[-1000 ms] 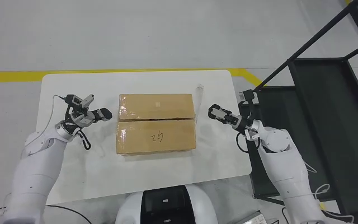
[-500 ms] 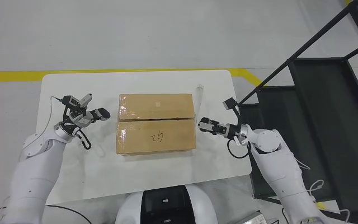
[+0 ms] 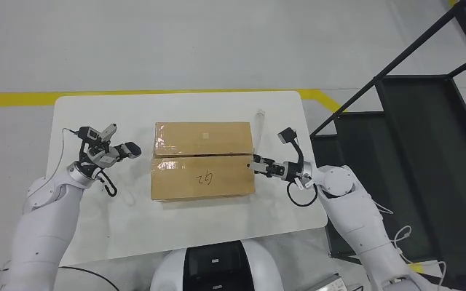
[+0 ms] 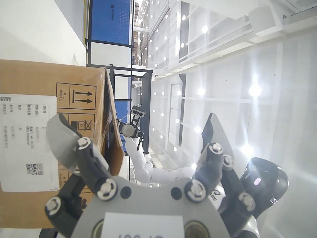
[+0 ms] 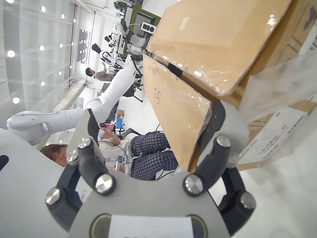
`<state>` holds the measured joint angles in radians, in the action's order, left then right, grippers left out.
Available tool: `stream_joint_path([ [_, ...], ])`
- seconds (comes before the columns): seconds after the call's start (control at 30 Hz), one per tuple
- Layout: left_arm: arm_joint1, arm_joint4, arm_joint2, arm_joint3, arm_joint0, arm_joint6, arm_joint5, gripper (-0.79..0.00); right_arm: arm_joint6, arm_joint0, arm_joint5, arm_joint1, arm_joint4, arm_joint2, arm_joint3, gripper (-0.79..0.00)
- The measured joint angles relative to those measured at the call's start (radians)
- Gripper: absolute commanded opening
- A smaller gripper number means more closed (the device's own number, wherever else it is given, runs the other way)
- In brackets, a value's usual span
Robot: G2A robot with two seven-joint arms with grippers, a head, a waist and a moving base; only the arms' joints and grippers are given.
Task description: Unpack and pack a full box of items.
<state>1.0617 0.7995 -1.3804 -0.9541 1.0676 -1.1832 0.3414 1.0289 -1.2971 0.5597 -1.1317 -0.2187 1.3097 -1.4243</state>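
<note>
White bench (image 3: 87,218) spreads beneath both my arms, and the cardboard box (image 3: 203,160) sits on it between my two claws.

Nearest is my right claw (image 3: 255,164). It is spread open hard against the end of the box, and the end edge of the near flap (image 5: 173,115) lies in the gap. One finger (image 5: 227,121) sits on the flap's underside by its corner, and the other finger (image 5: 86,127) stands off from the top face. I cannot tell whether either one touches the cardboard.

This flap is tipped up a little from the seam, with wrinkled clear tape (image 5: 198,73) along its edge. Just past it the far flap (image 3: 203,137) lies nearly shut.

Off the opposite end of the box, well away from my right claw, my left claw (image 3: 135,149) is also released. It grips nothing and stays apart from the cardboard.

I judge this to be the very start of unpacking, with the box not yet opened and nothing taken out.

The next move calls for clenching my right claw on the flap's end. It should then swing the flap up and outward about its fold, gently, since the thin cardboard could slip free or drag the whole box across the bench. After that the far flap needs the same treatment.
</note>
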Motion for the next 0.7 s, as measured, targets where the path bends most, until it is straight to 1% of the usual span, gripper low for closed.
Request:
stream_joint_path([
  [0.17, 0.0, 0.004, -0.007, -0.005, 0.008, -0.001, -0.004, 0.0, 0.04, -0.004, -0.002, 0.005, -0.059, -0.002, -0.021, 0.0],
  [0.33, 0.001, 0.001, -0.01, -0.01, 0.014, 0.003, -0.004, 0.0, 0.079, -0.031, 0.0, 0.014, -0.114, 0.021, -0.07, 0.0],
  [0.5, 0.002, 0.002, -0.013, -0.013, 0.016, 0.005, -0.007, 0.0, 0.126, -0.079, -0.001, 0.026, -0.133, 0.042, -0.148, 0.0],
  [0.7, 0.003, -0.003, -0.014, -0.011, 0.015, 0.008, -0.013, 0.0, 0.172, -0.14, -0.002, 0.039, -0.116, 0.048, -0.228, 0.0],
])
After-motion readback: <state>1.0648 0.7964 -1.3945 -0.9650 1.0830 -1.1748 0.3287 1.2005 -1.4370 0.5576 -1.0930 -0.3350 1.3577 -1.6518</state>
